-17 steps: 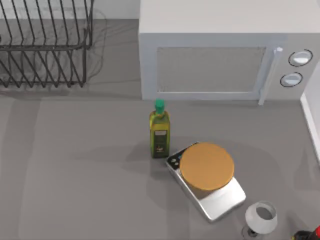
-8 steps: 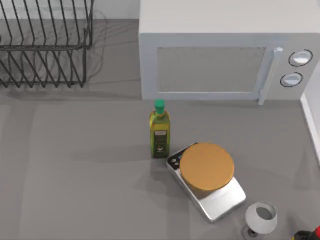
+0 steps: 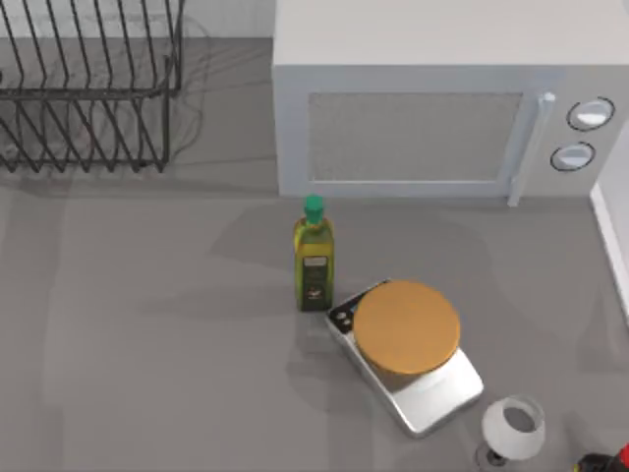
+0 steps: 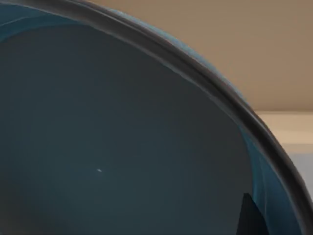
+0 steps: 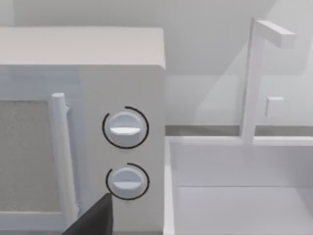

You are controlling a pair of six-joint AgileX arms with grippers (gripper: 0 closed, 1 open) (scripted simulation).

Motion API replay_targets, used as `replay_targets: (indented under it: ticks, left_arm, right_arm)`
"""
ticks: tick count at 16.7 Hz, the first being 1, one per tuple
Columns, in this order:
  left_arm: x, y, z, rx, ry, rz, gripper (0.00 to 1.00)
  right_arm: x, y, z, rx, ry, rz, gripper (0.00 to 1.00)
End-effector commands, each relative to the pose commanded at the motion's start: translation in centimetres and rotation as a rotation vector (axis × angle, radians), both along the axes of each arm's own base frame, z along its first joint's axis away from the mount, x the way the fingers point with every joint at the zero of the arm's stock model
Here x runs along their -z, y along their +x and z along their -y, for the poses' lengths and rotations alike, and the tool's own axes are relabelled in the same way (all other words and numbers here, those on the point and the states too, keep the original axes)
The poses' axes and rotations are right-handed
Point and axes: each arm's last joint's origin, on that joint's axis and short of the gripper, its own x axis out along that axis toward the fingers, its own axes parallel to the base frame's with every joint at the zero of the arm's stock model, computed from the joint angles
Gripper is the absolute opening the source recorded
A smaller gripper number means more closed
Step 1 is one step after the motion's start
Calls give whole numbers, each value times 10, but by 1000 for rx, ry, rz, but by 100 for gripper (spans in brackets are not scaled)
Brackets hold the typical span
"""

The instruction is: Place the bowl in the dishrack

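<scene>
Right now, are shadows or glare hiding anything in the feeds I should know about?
Top view: even light, no glare; soft shadows lie on the table around the bottle and scale, hiding nothing, and the dishrack wires read clearly. Left wrist view: the bowl sits very close, its inside dim. Right wrist view: bright, the microwave dials crisp.

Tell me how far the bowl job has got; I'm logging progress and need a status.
Done: the wide blue bowl with a greyish bottom is off the grey table, seen close up in the left wrist view. In hand: it appears to be carried by the left arm, though the grip is hidden. Left: the black wire dishrack at the table's far left holds no bowl, so placing it there remains.
</scene>
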Motion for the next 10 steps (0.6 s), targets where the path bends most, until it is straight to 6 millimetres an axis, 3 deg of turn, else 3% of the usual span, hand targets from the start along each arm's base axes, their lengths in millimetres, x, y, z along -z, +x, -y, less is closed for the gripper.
replay_targets:
  ticks: [5,10]
  left_arm:
    - [76,78,0,-1,7,17,0]
    - [148,111,9,0,6,17,0]
  right_arm:
    - [0,0,0,0,0,0,100]
    - [0,0,0,0,0,0,100]
